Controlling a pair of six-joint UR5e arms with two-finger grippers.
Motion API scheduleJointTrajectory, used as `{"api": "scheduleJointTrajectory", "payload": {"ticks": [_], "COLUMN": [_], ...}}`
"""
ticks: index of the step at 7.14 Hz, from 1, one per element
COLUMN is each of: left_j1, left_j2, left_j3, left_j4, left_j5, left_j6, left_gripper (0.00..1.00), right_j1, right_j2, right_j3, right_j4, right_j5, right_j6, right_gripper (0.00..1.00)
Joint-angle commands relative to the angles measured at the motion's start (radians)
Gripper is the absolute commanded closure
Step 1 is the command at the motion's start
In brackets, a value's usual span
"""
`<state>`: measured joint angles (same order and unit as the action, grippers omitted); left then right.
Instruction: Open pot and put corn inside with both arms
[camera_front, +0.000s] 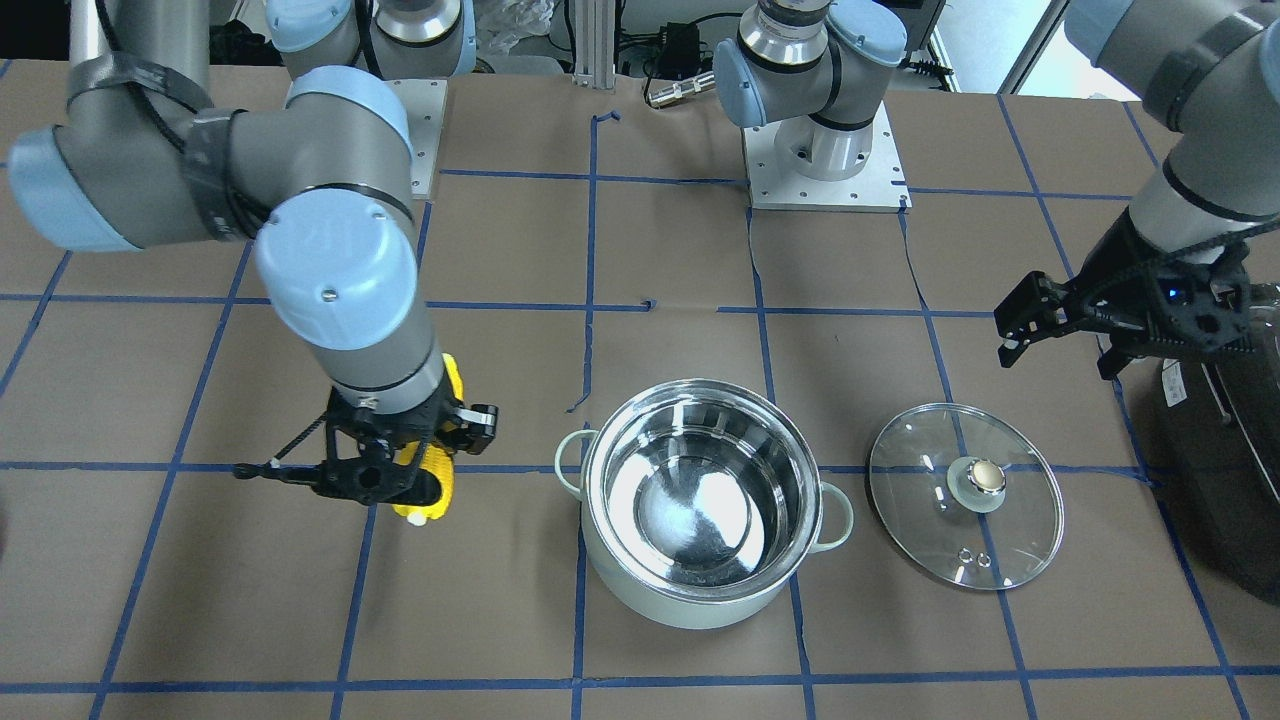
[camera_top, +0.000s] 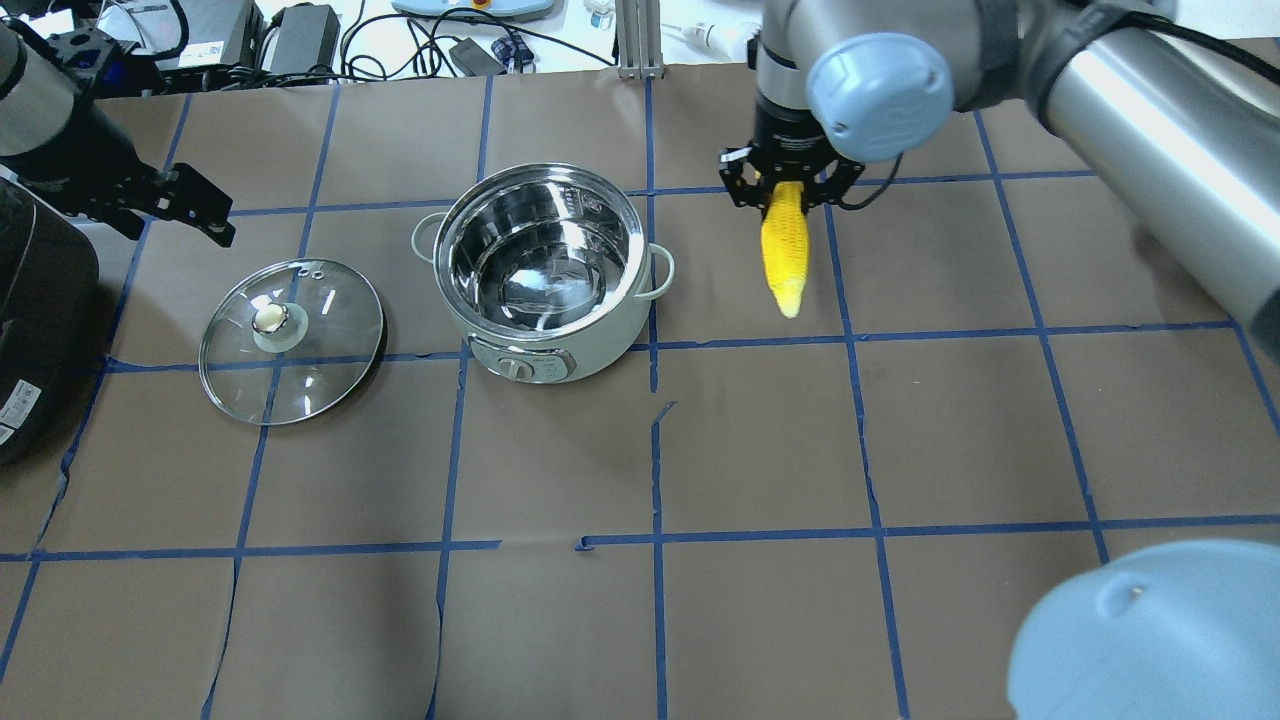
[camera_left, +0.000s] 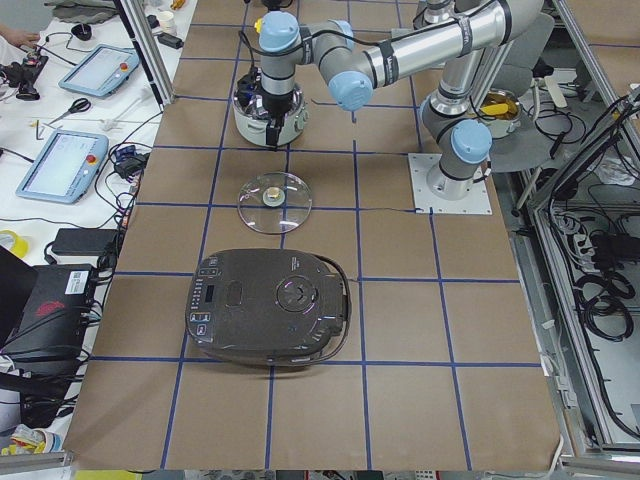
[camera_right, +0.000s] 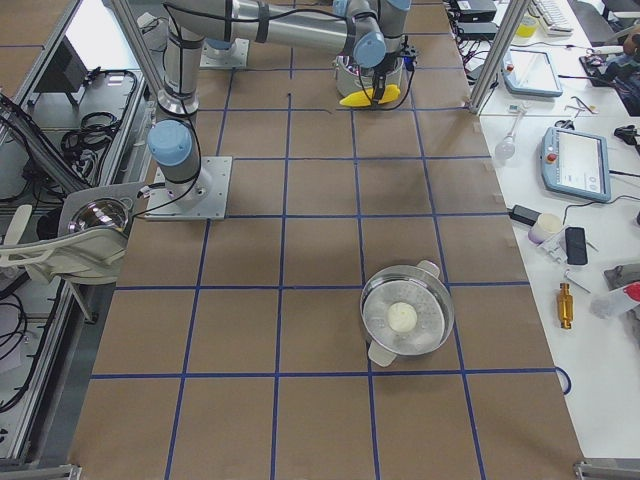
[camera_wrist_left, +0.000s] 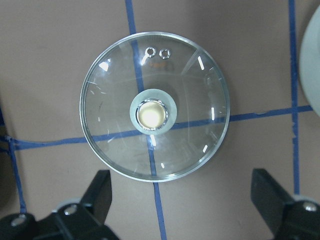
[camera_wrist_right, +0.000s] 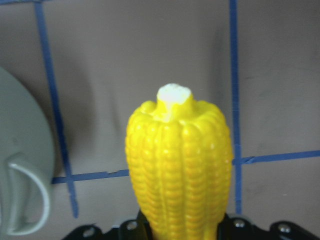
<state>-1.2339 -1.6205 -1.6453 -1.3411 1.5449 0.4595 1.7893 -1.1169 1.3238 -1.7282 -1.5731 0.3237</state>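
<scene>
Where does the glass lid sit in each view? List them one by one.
Front-facing: lid lower right, right of the pot.
Overhead: lid left of centre, left of the pot.
Exterior left: lid upper middle, nearer than the pot.
Exterior right: not visible.
Left wrist: lid centred.
Right wrist: absent.
Shared landmark: the mint pot beside it.

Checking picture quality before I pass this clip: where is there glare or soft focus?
Front-facing view: white glare inside the round mint-green steel-lined pot. Left wrist view: the clear glass lid with gold knob is sharp, streaked with small highlights. Right wrist view: the yellow ridged corn cob is close and slightly soft. Overhead view: the pale blue joint cap in the corner is blurred.
</scene>
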Motion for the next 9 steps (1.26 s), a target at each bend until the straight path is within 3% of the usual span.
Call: {"api": "scheduleJointTrajectory", "payload": {"ticks": [1,3,5,9], "left_j1": [-0.018,-0.08,-0.131,-0.134], "left_j2": [0.085,0.087,0.085,0.097], "left_j3": [0.033,0.123,0.156,0.145], "left_j4": [-0.096,-0.145,-0.197,-0.211], "left_j5": [-0.008,0.004,0.006,0.006], "left_j6": [-0.042,-0.048,-0.18,-0.18], "left_gripper": [0.0,0.0,0.0,0.0], "right_j1": [0.085,0.128,0.166,0.228], "right_j2": [0.113,0.172,0.219,0.293], "right_j3": [-0.182,-0.233,-0.277,-0.284], "right_j4": [0.035,-0.011,-0.025,-0.076], "right_j5": [0.128,0.217,0.22,0.183], "right_j6": [0.165,0.234,0.267,0.212], "right_gripper": [0.96,0.98,0.99,0.96]}}
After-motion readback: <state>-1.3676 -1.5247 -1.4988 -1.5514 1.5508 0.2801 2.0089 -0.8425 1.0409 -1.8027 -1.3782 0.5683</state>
